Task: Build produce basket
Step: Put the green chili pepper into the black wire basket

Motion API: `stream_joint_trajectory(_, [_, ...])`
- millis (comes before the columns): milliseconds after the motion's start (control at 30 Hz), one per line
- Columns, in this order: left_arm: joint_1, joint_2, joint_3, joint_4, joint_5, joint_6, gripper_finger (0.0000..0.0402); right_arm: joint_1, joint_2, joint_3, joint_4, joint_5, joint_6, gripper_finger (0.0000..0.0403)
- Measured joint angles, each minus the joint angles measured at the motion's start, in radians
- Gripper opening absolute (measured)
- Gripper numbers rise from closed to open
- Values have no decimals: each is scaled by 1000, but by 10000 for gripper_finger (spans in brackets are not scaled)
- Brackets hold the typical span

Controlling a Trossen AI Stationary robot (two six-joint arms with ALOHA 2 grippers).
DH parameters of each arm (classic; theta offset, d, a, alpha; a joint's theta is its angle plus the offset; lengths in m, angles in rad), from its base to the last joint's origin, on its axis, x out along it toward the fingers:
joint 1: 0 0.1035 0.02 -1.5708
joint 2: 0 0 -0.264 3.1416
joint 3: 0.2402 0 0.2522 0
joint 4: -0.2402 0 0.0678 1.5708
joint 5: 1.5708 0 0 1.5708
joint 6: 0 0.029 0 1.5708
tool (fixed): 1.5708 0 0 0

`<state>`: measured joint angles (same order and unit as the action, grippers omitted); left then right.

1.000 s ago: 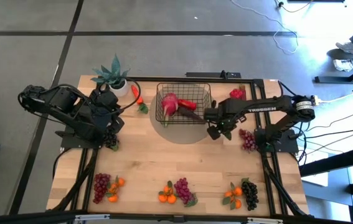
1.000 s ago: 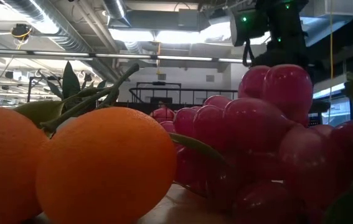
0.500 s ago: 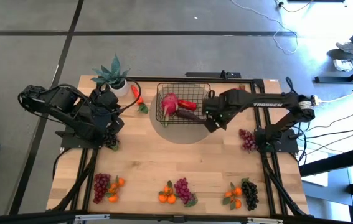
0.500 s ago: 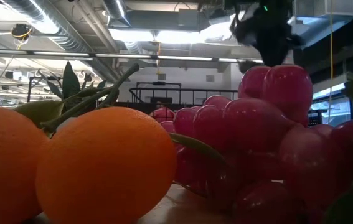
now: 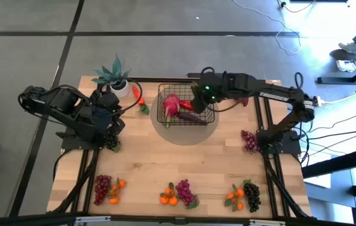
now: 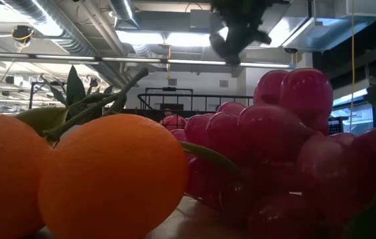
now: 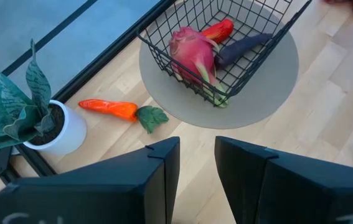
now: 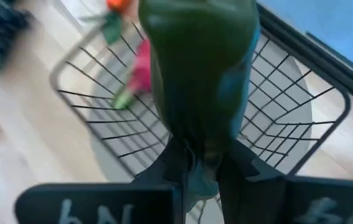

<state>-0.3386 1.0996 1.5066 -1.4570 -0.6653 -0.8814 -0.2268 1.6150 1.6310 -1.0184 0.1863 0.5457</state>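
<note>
We see the right gripper [image 5: 198, 100] hovering over the right part of the basket [image 5: 210, 94], its fingers clamped on a green vegetable [image 8: 198, 74]. Inside sit a pink dragon fruit [image 5: 171, 105], a red pepper [image 7: 218, 29] and a dark eggplant [image 7: 241, 47]. At the table's left, the left gripper [image 7: 196, 163] waits with fingers parted, empty.

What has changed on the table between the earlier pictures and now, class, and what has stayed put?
The right gripper, shut on a dark green vegetable, has swung from the table's right side to above the basket. Nothing was let go. The left gripper waits open near the potted plant; the dragon fruit, the carrot and the front-edge bunches have not moved.
</note>
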Motion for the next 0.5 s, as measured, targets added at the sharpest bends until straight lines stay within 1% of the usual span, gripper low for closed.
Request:
stream_joint_trajectory(200, [0,0,0,0,-5,-6,90,-40,118,-2,-4,-49,-77,39])
stream_joint_trajectory(500, [0,0,0,3,-4,-8,90,-68,272,-2,-26,-59,-165,39])
